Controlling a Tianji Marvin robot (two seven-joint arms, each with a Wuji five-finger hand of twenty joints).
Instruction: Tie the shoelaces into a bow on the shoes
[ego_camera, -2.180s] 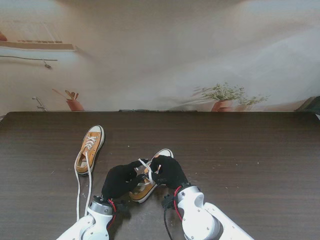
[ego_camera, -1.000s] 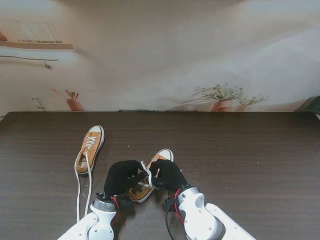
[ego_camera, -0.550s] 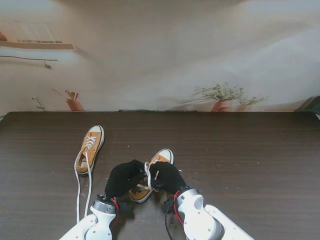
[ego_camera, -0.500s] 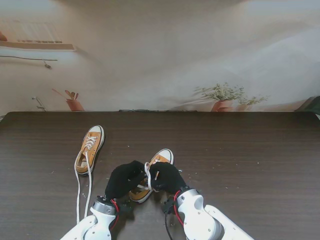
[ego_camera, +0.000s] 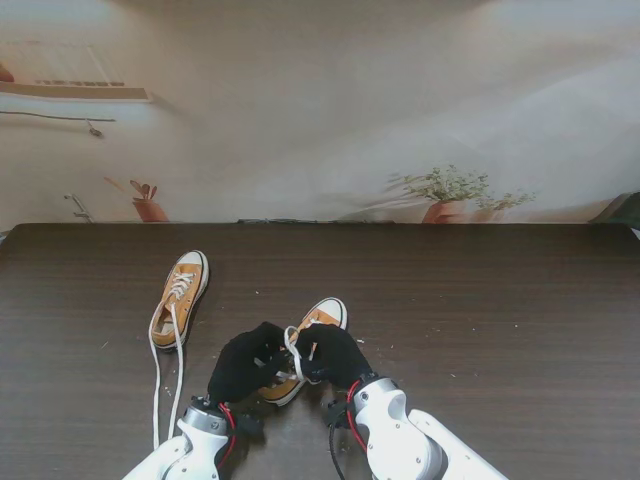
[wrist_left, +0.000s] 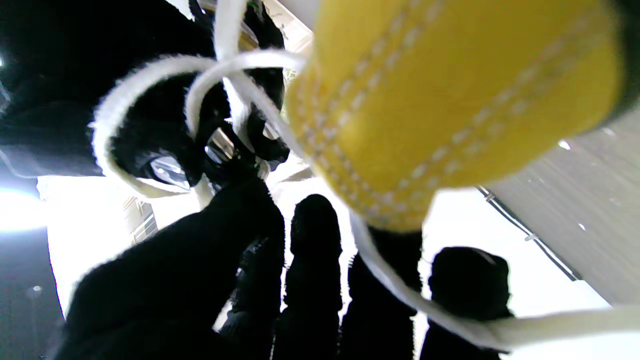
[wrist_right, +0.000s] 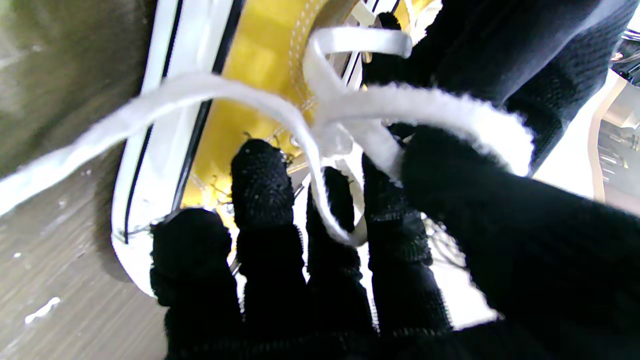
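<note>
Stand view: near me, the left hand (ego_camera: 243, 362) and right hand (ego_camera: 328, 352) meet over the near shoe (ego_camera: 312, 322), each seemingly pinching its white lace (ego_camera: 292, 352). Left and farther lies the second shoe (ego_camera: 180, 296), laces trailing. Rightward, the dark table (ego_camera: 500, 300) runs bare to its far edge.

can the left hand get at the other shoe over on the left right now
Probably not yet: the left hand is busy in the white lace over the near shoe. The table between it and the other shoe looks free.
</note>
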